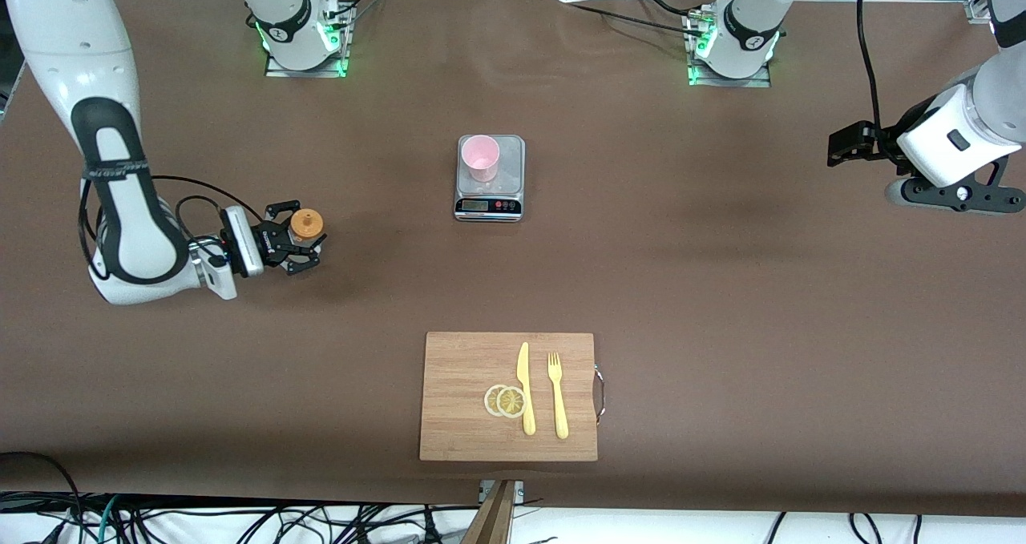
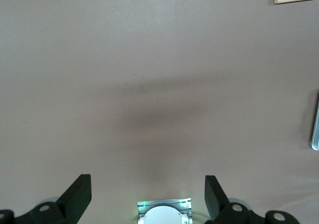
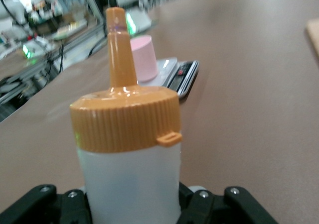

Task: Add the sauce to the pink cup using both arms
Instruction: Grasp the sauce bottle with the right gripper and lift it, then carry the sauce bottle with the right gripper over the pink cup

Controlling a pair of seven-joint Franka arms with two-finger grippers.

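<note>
From the front, the right gripper (image 1: pixel 298 243) sat low at the right arm's end of the desk (image 1: pixel 721 288), jaws clamped on the upright sauce bottle (image 1: pixel 306 224). The pink cup (image 1: pixel 480 158) stood on a scale (image 1: pixel 490 199) mid-desk, toward the left arm's end from the bottle. The left gripper (image 1: pixel 848 143) waited over its own end, much farther from the cup.

In the left wrist view, its jaws stood apart over bare desk.

In the right wrist view, the bottle (image 3: pixel 127 179) filled the grip, nozzle up, cup (image 3: pixel 143 57) ahead.
</note>
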